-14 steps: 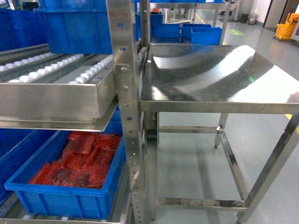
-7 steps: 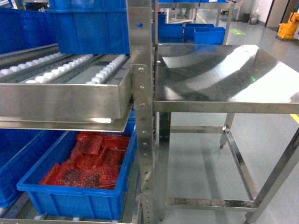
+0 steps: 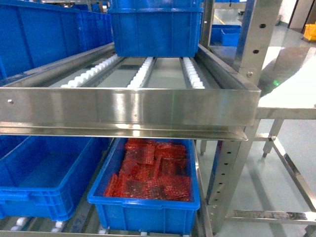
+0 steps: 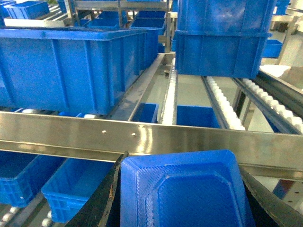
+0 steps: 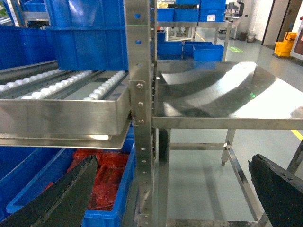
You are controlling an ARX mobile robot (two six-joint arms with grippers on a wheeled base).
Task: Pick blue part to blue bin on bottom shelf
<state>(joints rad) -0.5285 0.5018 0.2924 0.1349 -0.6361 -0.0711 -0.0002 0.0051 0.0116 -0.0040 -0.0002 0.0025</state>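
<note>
Swinging left since a second ago, my head view now faces the rack; my left end effector (image 4: 182,198) grasps the blue part (image 4: 184,189), base cropped, before the rail (image 4: 142,137). Right end effector (image 5: 170,198) spread, empty. Blue bin (image 3: 44,173) on bottom shelf (image 3: 74,224) half hidden.

**Surroundings of the rack**

Upper roller level (image 3: 148,74), centre of the head view, carries a stacked blue crate (image 3: 155,27). Below it, a blue bin of red mesh packets (image 3: 150,173). Steel worktop (image 5: 222,92) at right of the right wrist view; yellow mop bucket (image 5: 284,47) at upper right.
</note>
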